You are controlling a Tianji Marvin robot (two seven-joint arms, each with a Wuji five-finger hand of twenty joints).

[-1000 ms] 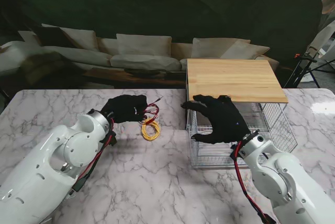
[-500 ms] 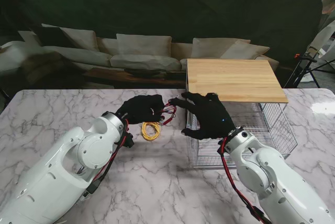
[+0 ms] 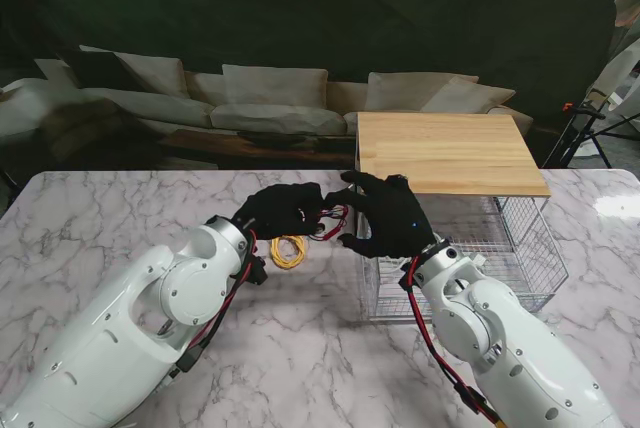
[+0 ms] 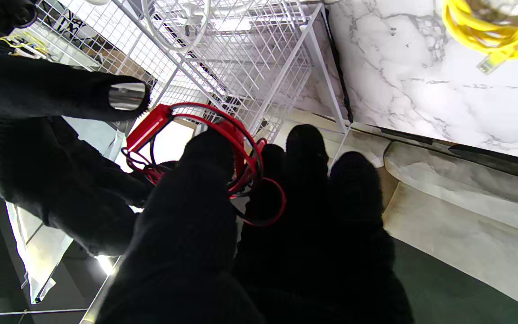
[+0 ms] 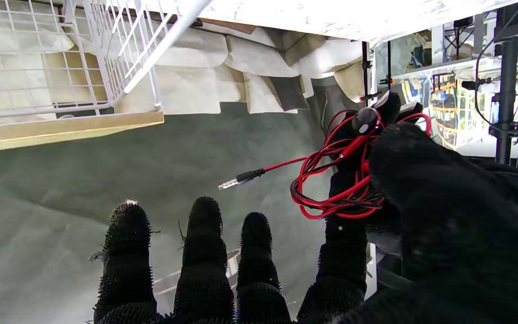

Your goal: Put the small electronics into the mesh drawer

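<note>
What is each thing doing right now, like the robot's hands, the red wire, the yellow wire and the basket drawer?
left hand: shut on the red wire, held up off the table
right hand: fingers spread, thumb and finger closing on the red wire
red wire: bundled, between both hands
yellow wire: coiled, lying on the table
mesh drawer: pulled open under the wooden top

Stand camera high, looking down on white marble table (image 3: 300, 348), two wrist cameras close-up along fingers, all sharing tangled red-and-black earphone cable (image 3: 330, 220) (image 4: 223, 148) (image 5: 335, 180)
</note>
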